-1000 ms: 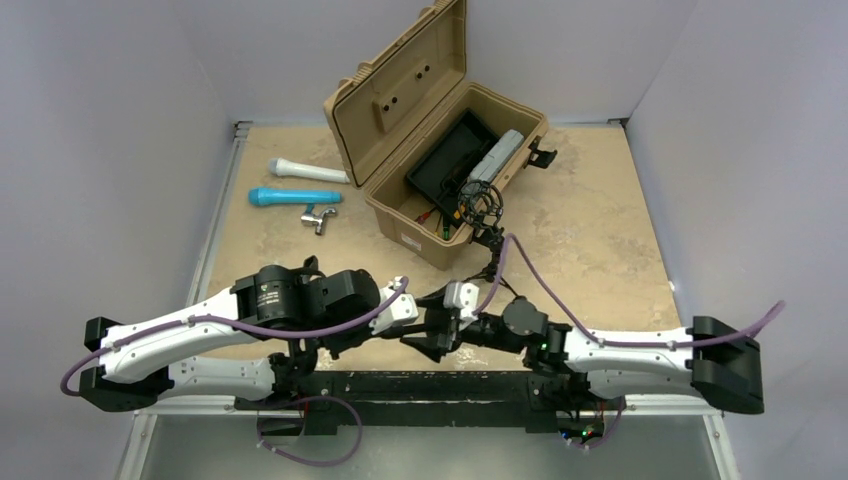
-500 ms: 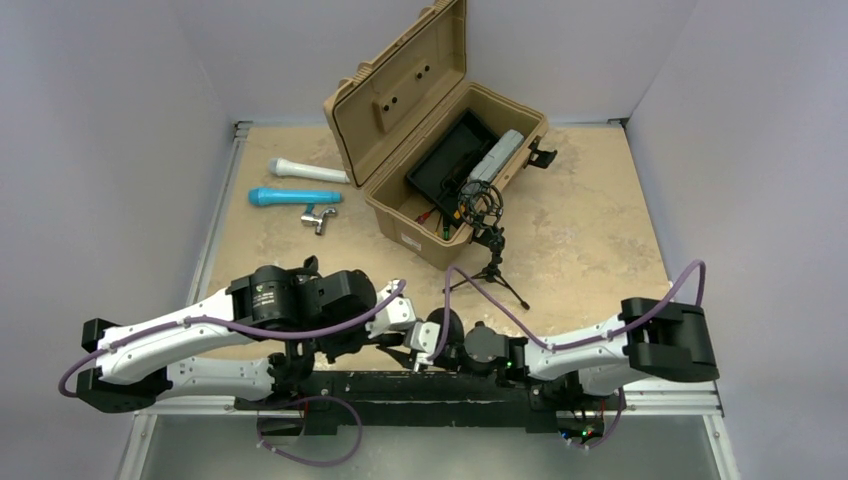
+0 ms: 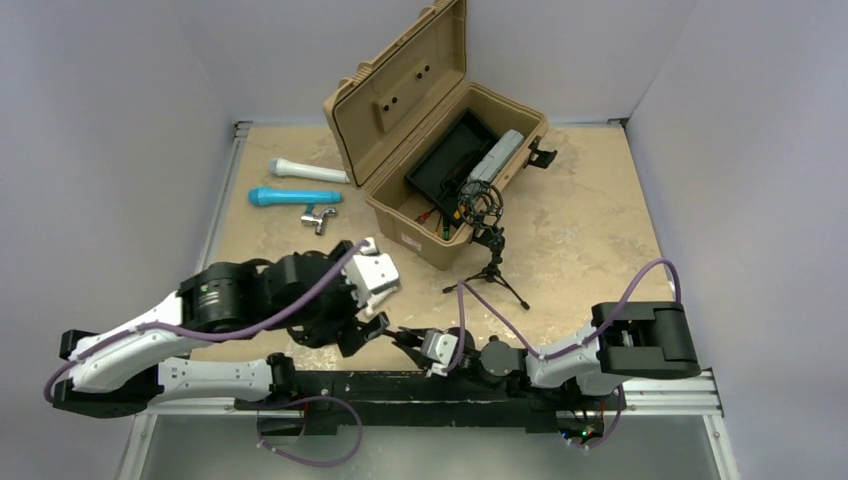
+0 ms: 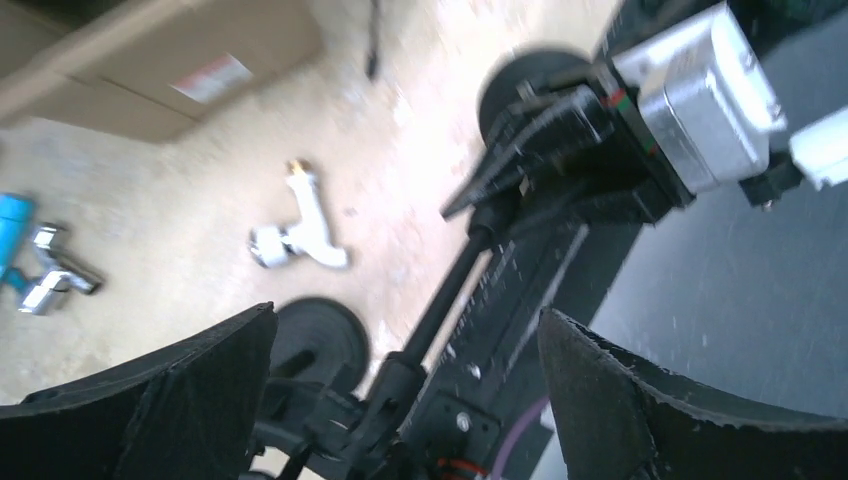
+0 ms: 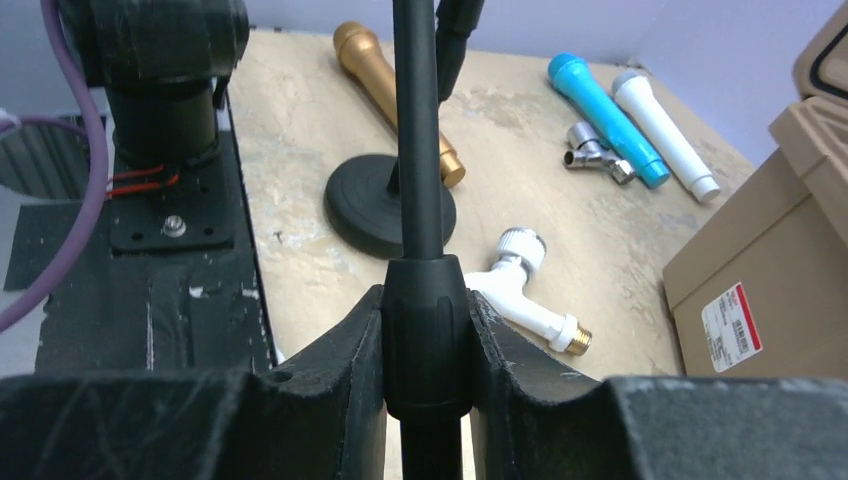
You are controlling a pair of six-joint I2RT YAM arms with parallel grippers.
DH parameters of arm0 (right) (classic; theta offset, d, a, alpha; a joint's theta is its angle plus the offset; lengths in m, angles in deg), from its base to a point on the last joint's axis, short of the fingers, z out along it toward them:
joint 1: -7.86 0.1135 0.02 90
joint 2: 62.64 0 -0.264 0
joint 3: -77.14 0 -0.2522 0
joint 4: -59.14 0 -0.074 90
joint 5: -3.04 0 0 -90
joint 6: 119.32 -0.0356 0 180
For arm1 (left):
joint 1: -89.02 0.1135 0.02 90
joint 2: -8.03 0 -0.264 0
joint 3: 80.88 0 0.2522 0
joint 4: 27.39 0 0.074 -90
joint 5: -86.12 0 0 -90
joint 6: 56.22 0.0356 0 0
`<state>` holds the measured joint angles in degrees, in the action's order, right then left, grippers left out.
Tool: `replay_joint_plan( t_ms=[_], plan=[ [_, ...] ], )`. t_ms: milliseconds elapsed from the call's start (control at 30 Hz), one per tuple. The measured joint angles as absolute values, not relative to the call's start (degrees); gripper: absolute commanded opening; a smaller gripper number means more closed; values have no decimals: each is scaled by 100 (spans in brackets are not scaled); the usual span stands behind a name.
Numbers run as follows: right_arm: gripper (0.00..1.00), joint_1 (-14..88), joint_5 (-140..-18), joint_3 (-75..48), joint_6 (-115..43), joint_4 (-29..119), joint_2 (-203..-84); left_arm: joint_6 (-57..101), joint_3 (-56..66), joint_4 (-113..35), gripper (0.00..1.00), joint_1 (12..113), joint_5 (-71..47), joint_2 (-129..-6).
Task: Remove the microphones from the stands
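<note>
The right wrist view shows a black stand [image 5: 417, 150] rising from a round base [image 5: 365, 205]. My right gripper [image 5: 425, 300] is shut on the collar of another, nearer stand's pole. A gold microphone [image 5: 395, 95] lies flat on the table just behind the base, with no gripper on it. In the left wrist view the same pole [image 4: 455, 290] and base [image 4: 320, 335] lie beyond my left gripper [image 4: 407, 315], which is wide open and holds nothing. From above, the left gripper [image 3: 365, 322] and right gripper [image 3: 405, 340] sit near the front edge, and the left arm hides the gold microphone.
An open tan case [image 3: 450, 150] stands at the back. In front of it stands a small tripod [image 3: 490, 265]. A blue microphone [image 3: 290, 196], a white microphone [image 3: 305, 170] and a chrome fitting [image 3: 318, 216] lie at the back left. A white tap piece [image 5: 525, 300] lies beside the base.
My left gripper has opened and its arm has risen. The right arm has drawn in toward the near edge, and its jaws have closed on the nearer stand's pole.
</note>
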<state>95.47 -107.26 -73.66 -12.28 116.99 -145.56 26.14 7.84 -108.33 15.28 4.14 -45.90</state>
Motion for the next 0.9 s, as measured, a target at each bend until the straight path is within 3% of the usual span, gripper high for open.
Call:
replay_joint_plan(
  t_ms=[200, 333, 467, 700, 900],
  plan=[
    [0, 9355, -10704, -7615, -1375, 12521, -14589, 2404, 1282, -10405, 88, 1528, 1554, -4129],
    [0, 9226, -10697, -7986, -1499, 12643, -14427, 2288, 1298, -10383, 85, 1533, 1952, -3965],
    [0, 9215, -10734, -8163, -1545, 12650, -13983, 2157, 1333, -10385, 72, 1539, 2101, -4022],
    [0, 9132, -10968, -8310, -1536, 12781, -13295, 1690, 1713, -10658, 68, 1590, 2370, -4308],
    [0, 9014, -11152, -8399, -1508, 12812, -13151, 1104, 1875, -10656, 55, 2066, 1992, -4385]
  ],
)
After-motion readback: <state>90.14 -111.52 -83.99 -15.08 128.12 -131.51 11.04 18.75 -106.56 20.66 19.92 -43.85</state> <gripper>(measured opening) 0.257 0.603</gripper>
